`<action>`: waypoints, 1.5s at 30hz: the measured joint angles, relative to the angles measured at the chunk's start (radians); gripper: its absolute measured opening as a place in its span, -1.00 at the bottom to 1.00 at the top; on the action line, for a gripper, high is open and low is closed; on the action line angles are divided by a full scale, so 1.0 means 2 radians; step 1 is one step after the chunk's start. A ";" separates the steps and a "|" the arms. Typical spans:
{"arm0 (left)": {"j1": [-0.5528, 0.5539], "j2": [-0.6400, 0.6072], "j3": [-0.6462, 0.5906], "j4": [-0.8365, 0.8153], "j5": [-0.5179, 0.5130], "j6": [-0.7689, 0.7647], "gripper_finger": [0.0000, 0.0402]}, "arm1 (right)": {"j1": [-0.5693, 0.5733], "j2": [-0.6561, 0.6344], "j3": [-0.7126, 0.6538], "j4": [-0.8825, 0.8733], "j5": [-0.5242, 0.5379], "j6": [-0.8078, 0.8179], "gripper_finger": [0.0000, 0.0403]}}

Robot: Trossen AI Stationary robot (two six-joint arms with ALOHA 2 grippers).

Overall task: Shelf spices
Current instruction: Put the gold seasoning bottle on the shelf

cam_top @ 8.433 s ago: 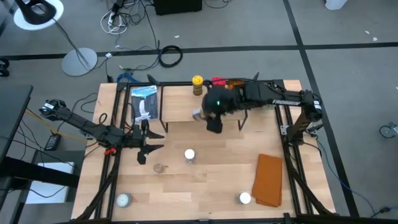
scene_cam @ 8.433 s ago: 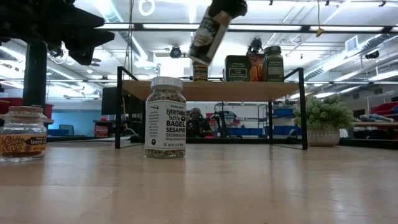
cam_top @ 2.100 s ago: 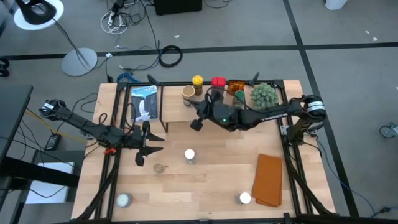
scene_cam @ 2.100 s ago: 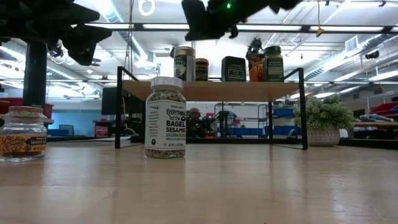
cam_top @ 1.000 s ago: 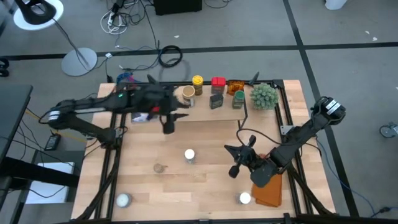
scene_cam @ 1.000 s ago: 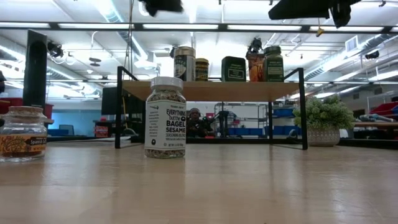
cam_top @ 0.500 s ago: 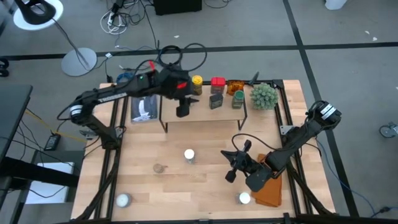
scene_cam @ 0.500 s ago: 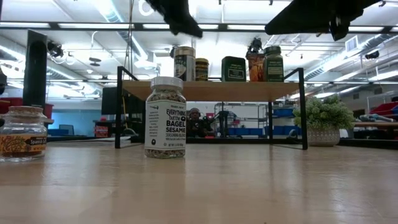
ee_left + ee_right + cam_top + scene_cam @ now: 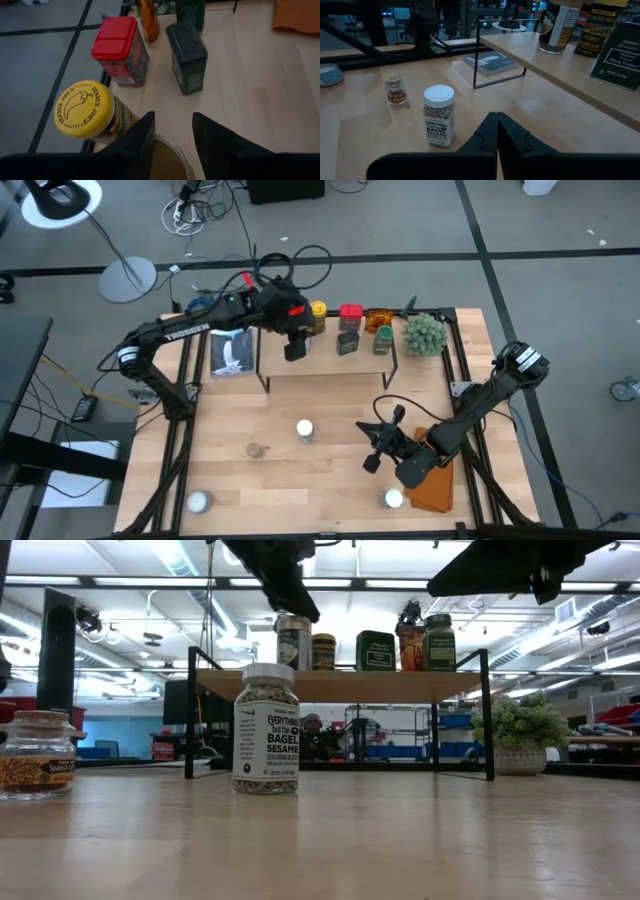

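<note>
The light-wood shelf [image 9: 330,365] stands at the table's far side. On it are a yellow-lidded jar [image 9: 85,110], a red box [image 9: 120,50], a dark tin [image 9: 187,55] and a brown-lidded jar [image 9: 293,640]. My left gripper [image 9: 172,132] is open right above that jar's lid [image 9: 167,155], a finger toward each side. On the table stand a white-lidded bagel-seasoning jar [image 9: 305,430], a small jar [image 9: 256,450] and another white-lidded jar [image 9: 393,499]. My right gripper [image 9: 372,457] is shut and hangs above the table's near right, touching nothing. My left gripper comes at the brown-lidded jar from above, slanting down, with its fingers [image 9: 142,137] over the lid's rim. I cannot tell whether they touch the lid. The jar stands upright on the shelf's left end.
A green spiky plant [image 9: 424,332] stands at the shelf's right end. An orange-brown folded cloth [image 9: 432,470] lies at the near right under my right arm. A pale round container rests near the front left corner. A flat packet [image 9: 232,348] lies left of the shelf.
My left gripper has swung from in front of the shelf's left end toward the far edge and come up over the brown-lidded jar. Its fingers have closed somewhat. My right gripper has moved down and toward the near edge, and shut.
</note>
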 joint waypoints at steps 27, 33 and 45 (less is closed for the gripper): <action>0.012 -0.016 0.000 -0.055 -0.074 -0.022 -0.33 | 0.000 -0.001 0.000 -0.002 -0.002 0.000 -1.00; 0.016 -0.018 0.000 -0.060 -0.089 -0.021 -0.33 | 0.000 -0.001 0.000 -0.002 -0.003 0.002 -1.00; 0.034 -0.018 0.000 -0.068 -0.099 -0.039 -0.33 | 0.001 -0.001 0.000 -0.002 -0.005 0.005 -1.00</action>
